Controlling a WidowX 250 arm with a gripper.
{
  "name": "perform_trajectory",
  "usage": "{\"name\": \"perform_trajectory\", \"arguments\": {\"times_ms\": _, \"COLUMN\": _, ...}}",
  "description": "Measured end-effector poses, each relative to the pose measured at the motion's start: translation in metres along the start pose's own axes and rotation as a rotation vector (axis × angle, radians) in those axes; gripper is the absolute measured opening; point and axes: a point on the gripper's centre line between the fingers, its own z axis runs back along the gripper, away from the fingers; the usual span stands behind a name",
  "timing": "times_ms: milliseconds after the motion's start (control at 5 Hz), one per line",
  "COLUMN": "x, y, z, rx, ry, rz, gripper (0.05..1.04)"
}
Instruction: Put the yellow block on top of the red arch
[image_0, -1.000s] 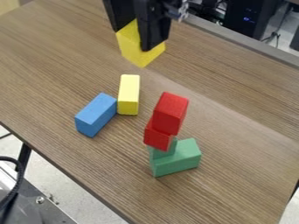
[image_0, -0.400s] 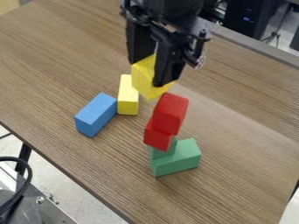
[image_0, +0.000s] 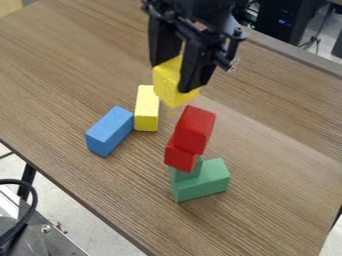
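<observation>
From here I see the tool (image_0: 179, 75) gripping the yellow block (image_0: 175, 83) just above and behind the red arch (image_0: 192, 131), and it should centre the block over that stack, lower it gently, and let go only once it sits flat.

Yellow block (image_0: 166, 86) nearer stack (image_0: 194, 131), (end effector (image_0: 176, 77) too)

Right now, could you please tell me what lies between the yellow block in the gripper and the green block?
Between the held yellow block and the green block, the camera view shows the red pieces.
</observation>
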Motion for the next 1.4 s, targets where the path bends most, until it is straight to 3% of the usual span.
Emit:
{"name": "perform_trajectory", "arguments": {"times_ms": 400, "x": 0.001, "y": -0.009, "z": 0.003, "rx": -0.058, "ry": -0.002, "rz": -0.023, "gripper": 0.541}}
{"name": "perform_trajectory", "arguments": {"times_ms": 600, "x": 0.000, "y": -0.012, "z": -0.003, "rx": -0.072, "ry": 0.040, "rz": -0.032, "gripper": 0.541}}
{"name": "perform_trajectory", "arguments": {"times_ms": 800, "x": 0.004, "y": -0.017, "z": -0.002, "rx": -0.100, "ry": 0.046, "rz": -0.051, "gripper": 0.541}}
{"name": "perform_trajectory", "arguments": {"times_ms": 1200, "x": 0.007, "y": -0.022, "z": -0.008, "rx": -0.106, "ry": 0.066, "rz": -0.059, "gripper": 0.541}}
{"name": "perform_trajectory", "arguments": {"times_ms": 1400, "x": 0.006, "y": -0.020, "z": -0.010, "rx": -0.117, "ry": 0.087, "rz": -0.054, "gripper": 0.609}}
